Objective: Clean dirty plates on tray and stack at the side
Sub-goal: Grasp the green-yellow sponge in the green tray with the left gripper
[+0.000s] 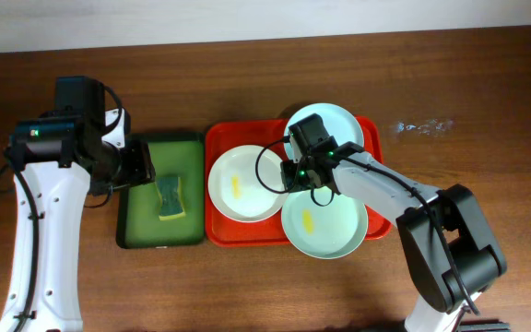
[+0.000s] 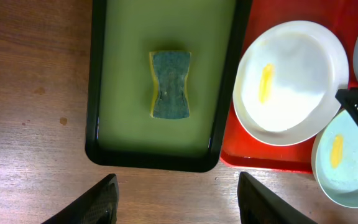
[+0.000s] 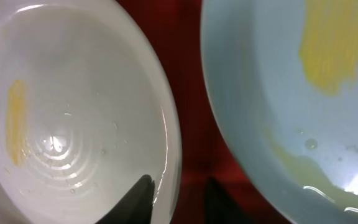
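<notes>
Barely begun: shows all three plates [image 1: 335, 124] on the red tray [image 1: 221, 138], none stacked aside, yellow smears on the white plate [image 1: 242, 184] and front mint plate [image 1: 325, 226]. Leaves sponge [image 1: 171, 198] untouched in green tray [image 1: 178, 152], left gripper [image 2: 178, 180] wide, empty, nearby. Sets right gripper [image 3: 179, 183] narrowly parted astride the white plate's rim; cannot tell whether clamped. Offers tight gaps between plates, open counter [image 1: 487, 92] beyond.

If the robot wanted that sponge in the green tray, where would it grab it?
Probably across its pinched-in middle, coming straight down from above. The sponge lies flat in the green tray, and its narrow waist offers two facing sides to squeeze.
</notes>
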### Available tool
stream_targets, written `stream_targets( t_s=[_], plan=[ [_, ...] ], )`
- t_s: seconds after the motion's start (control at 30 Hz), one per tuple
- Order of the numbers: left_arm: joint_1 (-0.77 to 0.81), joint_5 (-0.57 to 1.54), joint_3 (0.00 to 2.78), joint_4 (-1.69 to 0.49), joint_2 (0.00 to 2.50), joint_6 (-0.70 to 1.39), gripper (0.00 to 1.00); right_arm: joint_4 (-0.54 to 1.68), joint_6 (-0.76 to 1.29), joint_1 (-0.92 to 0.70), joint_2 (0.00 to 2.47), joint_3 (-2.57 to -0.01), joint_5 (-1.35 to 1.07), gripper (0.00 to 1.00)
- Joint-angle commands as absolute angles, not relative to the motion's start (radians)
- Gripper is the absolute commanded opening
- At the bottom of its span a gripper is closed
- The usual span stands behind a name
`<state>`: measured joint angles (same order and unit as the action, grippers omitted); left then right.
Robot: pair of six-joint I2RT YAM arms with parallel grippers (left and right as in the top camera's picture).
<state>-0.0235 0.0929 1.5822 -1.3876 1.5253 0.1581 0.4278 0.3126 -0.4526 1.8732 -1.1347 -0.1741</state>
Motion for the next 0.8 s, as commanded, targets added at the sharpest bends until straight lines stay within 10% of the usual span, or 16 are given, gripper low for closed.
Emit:
stream_targets(
  t_s=[0.0, 0.27, 0.77],
  plan=[
    [-0.019, 0.082, 1.579, -1.385, 1.526, 0.164, 0.59, 0.429, 0.308, -0.458, 1.880, -1.151, -0.171, 0.39],
    [-0.019, 0.082, 1.538, -1.366, 1.526, 0.164, 0.58, 0.403, 0.308, -0.458, 1.905, -1.150, -0.171, 0.04],
    [0.011, 0.083, 1.435, -1.225, 1.736, 0.171, 0.48, 0.365, 0.308, -0.458, 1.905, -1.150, -0.171, 0.05]
  ],
)
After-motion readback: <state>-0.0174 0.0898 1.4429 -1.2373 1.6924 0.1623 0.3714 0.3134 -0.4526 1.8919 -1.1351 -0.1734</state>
